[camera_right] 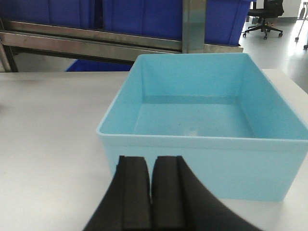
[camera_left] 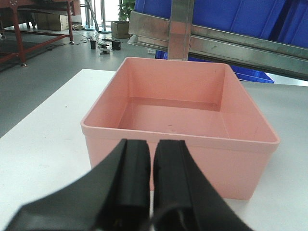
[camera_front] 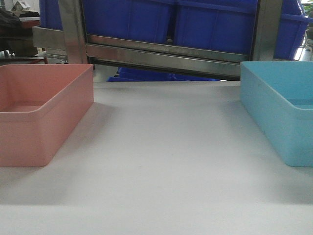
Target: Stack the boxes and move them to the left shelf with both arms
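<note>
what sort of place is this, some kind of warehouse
Probably a warehouse-style or factory test area: a steel rack holds big dark blue crates behind the white table, and the left wrist view shows a bare grey floor with red-framed benches. An office chair stands in the background.

No lettering, brand or number is legible to us in any of the three views. In the left wrist view, a small white sticker (camera_left: 151, 51) on the lower edge of the steel rack (camera_left: 144, 23) carries dark marks, too small and blurred for us to read.
</note>
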`<state>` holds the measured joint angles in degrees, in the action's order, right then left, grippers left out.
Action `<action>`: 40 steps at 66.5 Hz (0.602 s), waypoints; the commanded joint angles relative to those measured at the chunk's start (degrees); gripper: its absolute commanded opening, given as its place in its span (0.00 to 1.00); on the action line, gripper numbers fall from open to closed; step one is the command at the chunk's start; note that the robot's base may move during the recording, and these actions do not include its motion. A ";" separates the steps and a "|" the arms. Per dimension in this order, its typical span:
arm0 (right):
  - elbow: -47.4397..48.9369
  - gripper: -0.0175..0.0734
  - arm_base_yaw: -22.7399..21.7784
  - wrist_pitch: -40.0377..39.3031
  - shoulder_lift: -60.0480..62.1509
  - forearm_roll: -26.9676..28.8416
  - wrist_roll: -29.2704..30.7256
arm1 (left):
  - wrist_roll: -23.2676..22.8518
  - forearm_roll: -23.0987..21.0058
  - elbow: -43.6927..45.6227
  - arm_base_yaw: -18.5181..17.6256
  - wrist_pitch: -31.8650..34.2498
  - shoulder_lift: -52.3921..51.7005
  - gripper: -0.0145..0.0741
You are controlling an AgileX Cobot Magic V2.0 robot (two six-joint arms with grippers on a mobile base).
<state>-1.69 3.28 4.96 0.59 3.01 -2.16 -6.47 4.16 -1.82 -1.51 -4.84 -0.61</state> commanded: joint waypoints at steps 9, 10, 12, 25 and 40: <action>1.06 0.25 -0.27 -4.96 1.19 0.03 0.31 | 0.04 -0.01 -1.68 0.04 5.15 -0.94 0.18; 1.06 0.25 -0.27 -4.96 1.19 0.03 0.31 | 0.04 -0.01 -1.68 0.04 5.15 -0.94 0.18; 1.06 0.25 -0.27 -4.96 1.19 0.03 0.31 | 0.04 -0.01 -1.68 0.04 5.15 -0.94 0.18; 1.06 0.25 -0.27 -4.96 1.19 0.03 0.31 | 0.04 -0.13 -1.68 0.04 5.15 -0.94 0.18; 1.06 0.25 -0.27 -4.96 1.19 0.03 0.31 | 0.04 -0.13 -1.68 0.04 10.67 -0.94 0.18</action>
<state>-1.69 3.28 4.96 0.59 3.01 -2.16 -6.47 4.16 -1.82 -1.51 -2.15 -0.61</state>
